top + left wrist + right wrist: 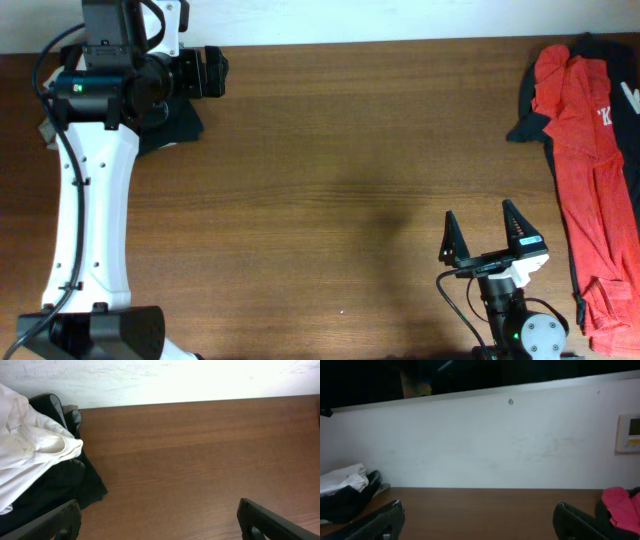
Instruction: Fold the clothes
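White garment (30,450) tops black cloth (65,485) (left arm (90,200) mostly hides it overhead).

White arms (90,200), black pincers (487,236)

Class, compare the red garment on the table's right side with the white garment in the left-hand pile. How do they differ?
Colour: the red garment is red with white lettering; the white garment looks nearly plain. Pose: the red garment is stretched out lengthwise; the white garment is bunched up. Support: the white garment rests atop a dark garment; the red garment lies along the table's right edge. Both are soft, unfolded clothes.
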